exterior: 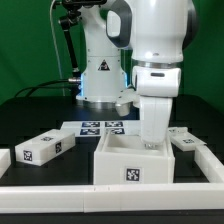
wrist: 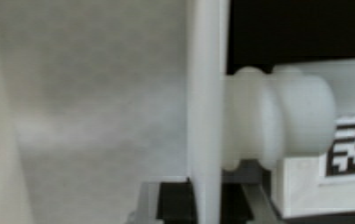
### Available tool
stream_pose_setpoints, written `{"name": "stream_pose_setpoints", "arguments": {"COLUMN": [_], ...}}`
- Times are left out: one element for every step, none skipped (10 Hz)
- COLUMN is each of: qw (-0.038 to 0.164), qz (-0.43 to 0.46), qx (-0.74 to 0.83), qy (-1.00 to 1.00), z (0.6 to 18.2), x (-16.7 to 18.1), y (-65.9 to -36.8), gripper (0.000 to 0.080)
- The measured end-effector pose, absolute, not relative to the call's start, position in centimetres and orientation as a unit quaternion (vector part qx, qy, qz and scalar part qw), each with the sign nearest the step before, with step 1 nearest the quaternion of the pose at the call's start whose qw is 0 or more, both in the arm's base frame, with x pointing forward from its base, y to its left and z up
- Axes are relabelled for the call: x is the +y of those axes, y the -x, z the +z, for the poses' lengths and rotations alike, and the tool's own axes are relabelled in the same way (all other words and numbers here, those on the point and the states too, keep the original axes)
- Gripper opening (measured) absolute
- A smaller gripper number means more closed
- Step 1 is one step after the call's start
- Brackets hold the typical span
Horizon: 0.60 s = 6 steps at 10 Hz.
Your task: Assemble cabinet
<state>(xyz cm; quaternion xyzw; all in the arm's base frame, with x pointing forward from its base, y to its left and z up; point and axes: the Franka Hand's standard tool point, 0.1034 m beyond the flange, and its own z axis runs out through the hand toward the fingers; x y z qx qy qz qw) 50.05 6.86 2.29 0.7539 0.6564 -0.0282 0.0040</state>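
- The cabinet (exterior: 133, 165), an open white box, sits nearest, just behind the front rail (exterior: 60, 192). A sideways shove could skew it or push it onto that rail.
- The gripper (exterior: 152, 138) hangs at the box's far rim, and the claw is nearly together.
- In the wrist view a thin wall (wrist: 206, 100) stands very close. A finger landing on its edge could jam.
- The round peg (wrist: 272, 110) beside that wall might snag.
- The right block (exterior: 186, 140) lies near the arm and could get knocked. The left block (exterior: 45, 148) looks safer.
- The marker board (exterior: 100, 127), farthest back, seems out of harm.
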Motion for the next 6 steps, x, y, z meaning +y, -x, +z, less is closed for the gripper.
{"name": "stream_pose_setpoints", "arguments": {"qw": [0.003,0.003,0.002,0.001,0.0,0.0], "qz": [-0.025,-0.022,-0.016,-0.013,-0.01,-0.007], "qx": [0.666,0.674,0.679,0.683,0.686,0.69], "qy": [-0.745,-0.738,-0.734,-0.731,-0.728,-0.724], "z": [2.2,2.1,2.0,2.0,2.0,2.1], "x": [7.3,7.8,8.5,9.3,10.1,10.9], "y": [-50.5,-50.9,-51.2,-51.3,-51.6,-51.9], "gripper": [0.0035,0.0035,0.0035,0.0035,0.0035,0.0035]}}
